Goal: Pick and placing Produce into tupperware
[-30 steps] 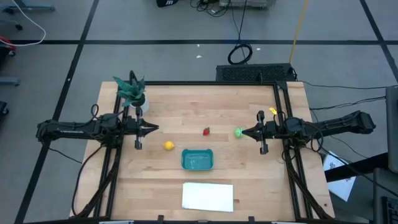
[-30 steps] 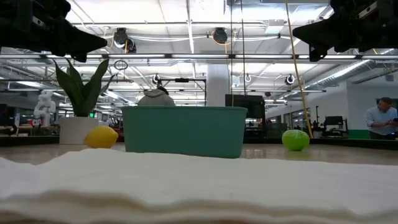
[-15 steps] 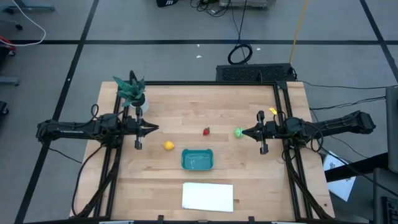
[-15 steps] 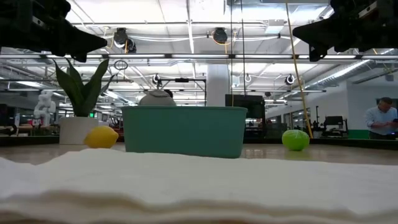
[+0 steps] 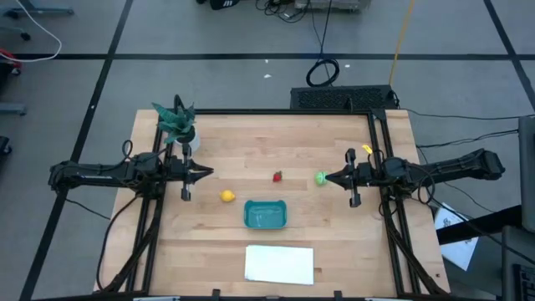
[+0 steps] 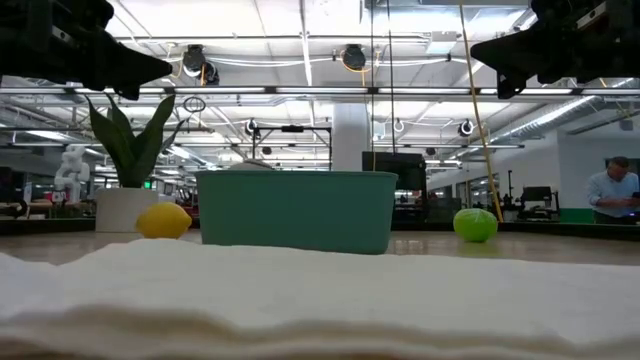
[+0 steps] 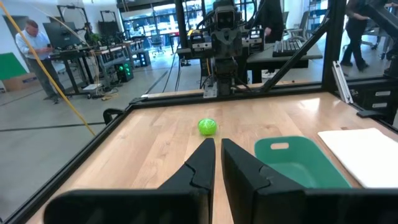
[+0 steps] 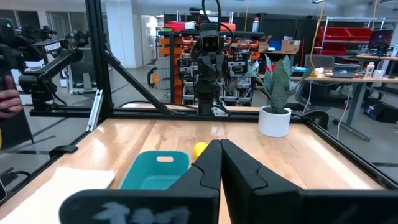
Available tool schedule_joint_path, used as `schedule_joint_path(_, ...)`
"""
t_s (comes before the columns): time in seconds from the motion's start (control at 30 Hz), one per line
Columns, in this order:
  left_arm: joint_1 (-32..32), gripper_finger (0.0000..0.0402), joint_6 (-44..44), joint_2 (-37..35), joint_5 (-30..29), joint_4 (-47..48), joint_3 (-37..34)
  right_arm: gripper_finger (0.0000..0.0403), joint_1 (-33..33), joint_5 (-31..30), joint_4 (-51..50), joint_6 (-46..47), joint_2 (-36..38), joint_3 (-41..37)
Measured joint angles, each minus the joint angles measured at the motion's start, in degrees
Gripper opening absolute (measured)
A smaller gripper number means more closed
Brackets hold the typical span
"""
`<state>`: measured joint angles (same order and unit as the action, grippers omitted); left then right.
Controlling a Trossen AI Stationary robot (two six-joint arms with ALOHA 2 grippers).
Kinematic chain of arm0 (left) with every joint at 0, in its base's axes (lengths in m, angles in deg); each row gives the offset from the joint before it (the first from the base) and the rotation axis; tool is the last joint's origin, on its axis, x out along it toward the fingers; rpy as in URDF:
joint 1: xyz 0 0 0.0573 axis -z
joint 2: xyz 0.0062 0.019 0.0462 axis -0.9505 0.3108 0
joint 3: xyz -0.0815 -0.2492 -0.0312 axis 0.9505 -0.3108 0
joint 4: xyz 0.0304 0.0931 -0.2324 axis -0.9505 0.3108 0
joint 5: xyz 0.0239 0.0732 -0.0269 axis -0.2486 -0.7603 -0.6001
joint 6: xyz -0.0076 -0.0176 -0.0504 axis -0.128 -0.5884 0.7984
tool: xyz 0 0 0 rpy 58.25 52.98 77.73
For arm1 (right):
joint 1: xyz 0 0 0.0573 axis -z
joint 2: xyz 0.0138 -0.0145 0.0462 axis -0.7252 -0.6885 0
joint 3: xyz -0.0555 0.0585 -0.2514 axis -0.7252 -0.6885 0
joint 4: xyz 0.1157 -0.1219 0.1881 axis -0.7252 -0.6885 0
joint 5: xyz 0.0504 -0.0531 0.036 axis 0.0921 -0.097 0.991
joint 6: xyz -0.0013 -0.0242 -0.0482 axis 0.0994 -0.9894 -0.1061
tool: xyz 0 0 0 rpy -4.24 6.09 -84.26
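The teal tupperware (image 5: pixel 265 214) sits on the table's near middle, also seen in the low view (image 6: pixel 296 210). The yellow lemon (image 5: pixel 226 196) lies just left of it. The red strawberry (image 5: pixel 277 176) lies beyond it. The green fruit (image 5: pixel 320 177) rests right of the strawberry. My left gripper (image 5: pixel 209 172) hovers shut above the table's left side, up-left of the lemon; its shut fingers show in the wrist view (image 7: pixel 217 151). My right gripper (image 5: pixel 326 177) hovers shut on the right, right beside the green fruit; its fingers are shut (image 8: pixel 219 151).
A teal potted plant (image 5: pixel 178 124) stands at the far left corner. A white flat sheet (image 5: pixel 279 264) lies at the near edge, filling the low view's foreground (image 6: pixel 320 300). Black frame rails (image 5: pixel 380 142) border the table. A person (image 6: pixel 612 190) stands in the room behind.
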<state>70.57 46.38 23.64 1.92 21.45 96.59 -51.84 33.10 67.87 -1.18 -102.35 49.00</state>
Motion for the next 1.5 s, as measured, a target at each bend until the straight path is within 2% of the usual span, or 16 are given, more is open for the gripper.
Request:
schedule_joint_path(0.23, 0.0, 0.0033, 1.7, 0.0, 0.0, -5.0, 0.0, 0.0, 0.0, 0.0, 0.7, -0.3, 0.0, 0.0)
schedule_joint_path(0.4, 0.0, 0.0033, 1.6, 0.0, 0.0, -4.9, 0.0, 0.0, 0.0, 0.0, 0.6, -4.5, 0.0, 0.0)
schedule_joint_path(0.77, 0.0, 0.0033, 2.5, 0.0, 0.3, -7.6, 0.0, 0.0, 0.0, -0.2, 3.2, -7.5, 0.0, 0.0)
schedule_joint_path(0.93, 0.1, 0.0033, 4.5, 0.0, 1.9, -10.6, 0.1, 0.0, 0.0, -0.2, 6.3, -5.8, 0.0, 0.0)
schedule_joint_path(1.2, 0.0, 0.0033, 7.1, 0.0, 1.0, 1.0, 2.6, 0.0, 0.1, -0.3, 7.7, -3.4, -0.5, 0.0)
schedule_joint_path(1.5, 0.0, 0.0033, 7.2, 0.0, 0.0, 1.8, 2.7, 0.0, 0.1, -0.3, 7.6, -5.0, -1.7, 0.0)
